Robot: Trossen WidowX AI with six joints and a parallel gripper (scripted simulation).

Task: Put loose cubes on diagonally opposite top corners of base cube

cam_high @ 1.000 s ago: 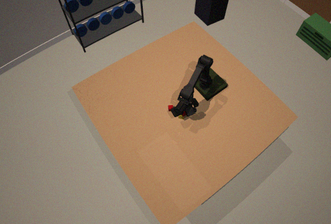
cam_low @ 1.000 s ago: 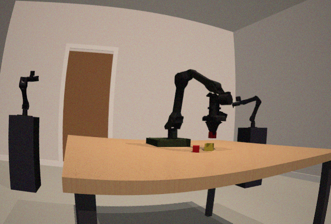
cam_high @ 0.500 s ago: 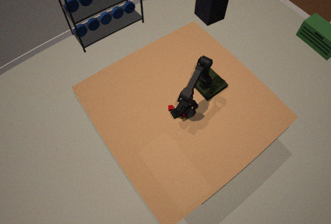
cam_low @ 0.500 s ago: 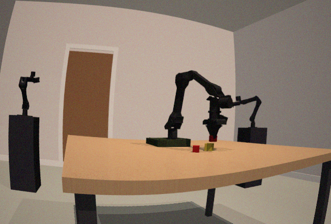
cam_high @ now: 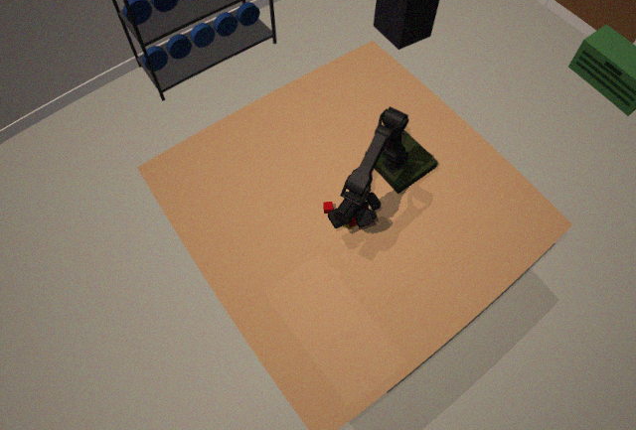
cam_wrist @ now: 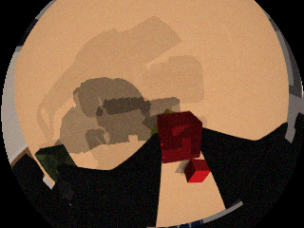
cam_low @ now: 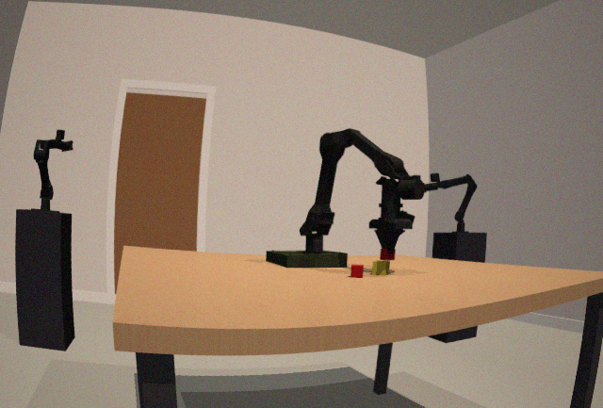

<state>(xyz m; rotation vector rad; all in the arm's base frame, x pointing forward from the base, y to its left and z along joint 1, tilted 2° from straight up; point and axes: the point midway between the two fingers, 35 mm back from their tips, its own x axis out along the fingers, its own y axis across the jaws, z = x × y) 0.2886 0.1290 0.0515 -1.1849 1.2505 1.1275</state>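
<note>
In the exterior view, at left, one loose red cube (cam_high: pixel 327 207) (cam_low: pixel 356 270) (cam_wrist: pixel 197 171) was found on the table (cam_high: pixel 246 200) (cam_low: pixel 234 301) (cam_wrist: pixel 237 62), beside the yellow base cube (cam_low: pixel 380 268) (cam_wrist: pixel 155 128) and apart from it. To the right, the second red cube (cam_high: pixel 353 221) (cam_low: pixel 387 253) (cam_wrist: pixel 180 137) was seen held in the gripper (cam_high: pixel 352 219) (cam_low: pixel 388 250) (cam_wrist: pixel 178 135), whose fingers were closed partway upon it. The held cube was noted above the base cube, set toward its right; whether contact had been made could not be told.

For sound placing, the held cube should be squared over one top corner, kept level with its center inboard, lowered gently, and released only once supported. Room should be left for the diagonal neighbour. If pressed or dragged, the base cube could be shifted.

From the top, the base cube was almost wholly hidden by the arm (cam_high: pixel 370 158) (cam_low: pixel 327 184); its height relation was shown only from the exterior. By the wrist view, the held cube's face between the fingers was disclosed.
</note>
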